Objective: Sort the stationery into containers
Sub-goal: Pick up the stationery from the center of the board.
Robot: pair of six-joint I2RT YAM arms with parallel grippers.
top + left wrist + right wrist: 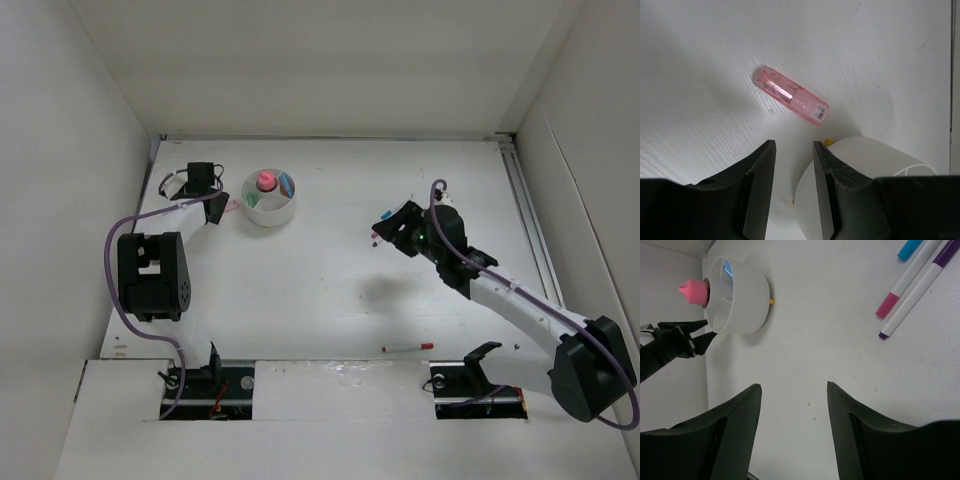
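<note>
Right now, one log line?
left gripper: open, empty, near pink case beside cup | right gripper: open, empty | red-capped pen: loose on table

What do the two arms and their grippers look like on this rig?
Both are built alike: the left arm and right arm have bulky black joint housings joined by white links, each trailed by a loose purple cable. A small green light glows near the right wrist. The left gripper and right gripper each have two matte black, wedge-shaped fingers.
</note>
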